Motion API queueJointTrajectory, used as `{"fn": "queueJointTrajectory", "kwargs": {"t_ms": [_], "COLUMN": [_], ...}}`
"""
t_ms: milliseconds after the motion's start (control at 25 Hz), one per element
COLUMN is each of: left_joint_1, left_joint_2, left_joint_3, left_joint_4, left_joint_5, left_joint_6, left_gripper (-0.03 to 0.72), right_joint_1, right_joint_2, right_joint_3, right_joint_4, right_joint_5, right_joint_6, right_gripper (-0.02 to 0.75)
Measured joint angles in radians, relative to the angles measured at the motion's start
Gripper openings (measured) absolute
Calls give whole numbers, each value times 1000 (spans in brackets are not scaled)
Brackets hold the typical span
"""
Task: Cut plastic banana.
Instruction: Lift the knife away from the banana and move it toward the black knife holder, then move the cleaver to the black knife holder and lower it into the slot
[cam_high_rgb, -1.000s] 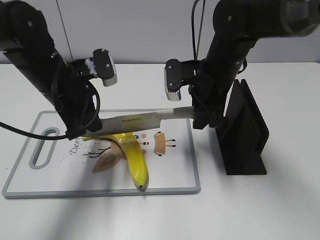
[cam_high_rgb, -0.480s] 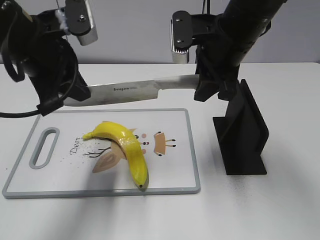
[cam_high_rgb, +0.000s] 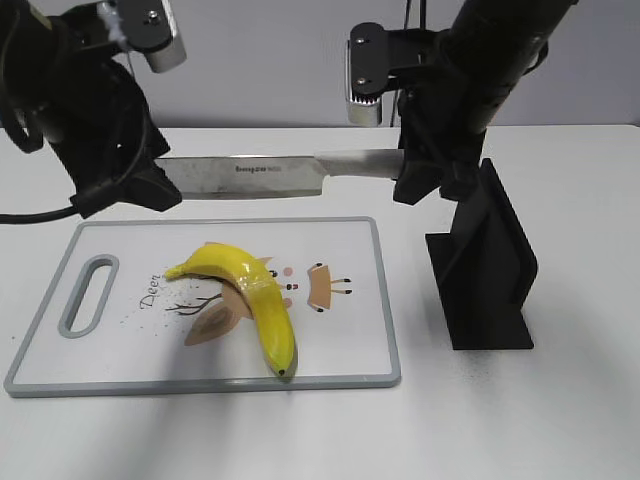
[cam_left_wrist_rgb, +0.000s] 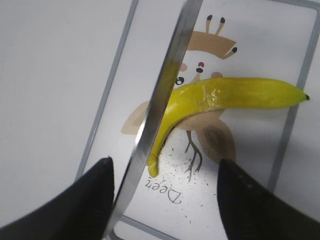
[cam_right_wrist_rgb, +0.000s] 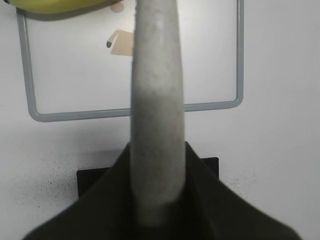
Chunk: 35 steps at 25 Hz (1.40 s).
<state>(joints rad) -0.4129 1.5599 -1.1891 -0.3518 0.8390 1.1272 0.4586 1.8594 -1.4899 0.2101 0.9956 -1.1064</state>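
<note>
1. The knife (cam_high_rgb: 262, 176) hangs level in the air, blade flat-on to the exterior camera, well clear of the board below it.
2. The right gripper (cam_right_wrist_rgb: 156, 200) is clamped on the knife's pale handle (cam_right_wrist_rgb: 156, 100); the dark fingers (cam_right_wrist_rgb: 210, 200) press against both sides of it in the right wrist view.
3. At the blade's tip end, the left gripper (cam_left_wrist_rgb: 165, 200) stands with its two dark fingers (cam_left_wrist_rgb: 82, 205) spread wide, one on each side of the blade (cam_left_wrist_rgb: 160, 110). Whether either finger touches the steel cannot be told.
4. Below the blade lies the banana (cam_high_rgb: 250, 300), flat on the cutting board (cam_high_rgb: 350, 340), apart from the knife.
5. The banana's greenish stem end sits under the blade's tip half; its dark tip points toward the board's near edge.
6. From the left wrist camera, the blade crosses over the banana near its stem end.
7. Beyond the handle end, a black knife stand (cam_high_rgb: 490, 270) sits on the white table (cam_high_rgb: 560, 420), just beside the board.
</note>
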Motion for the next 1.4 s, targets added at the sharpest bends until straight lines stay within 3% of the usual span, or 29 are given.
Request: {"fn": "queueJointTrajectory", "kwargs": {"t_ms": [160,280,440,600,1000,1200,1400], "left_joint_1": [2,8,13,49,301,318,318], "left_joint_2": [-36,-52,-56,-56,-65,-156,-310], "left_joint_3": [-17,-75,-167,-225,-230,-128,35], "left_joint_4": [62,185,406,467,324,283,221], "left_joint_5": [-15,-2,103,224,377,376,379], "left_joint_6": [-119,-338,-652,-821,-875,-875,-875], "left_gripper": [623,623,619,607,593,587,586], "right_joint_1": [-2,-4,-4,-4,-22,-88,-123], "right_joint_2": [0,0,0,0,-49,-154,-292], "right_joint_3": [-11,-39,-107,-189,-215,-177,-40], "right_joint_4": [-20,-28,-28,-76,-180,-187,-196], "right_joint_5": [23,72,122,188,224,225,225], "right_joint_6": [13,65,336,603,1082,1242,1306], "right_gripper": [163,163,163,163,163,163,162]}}
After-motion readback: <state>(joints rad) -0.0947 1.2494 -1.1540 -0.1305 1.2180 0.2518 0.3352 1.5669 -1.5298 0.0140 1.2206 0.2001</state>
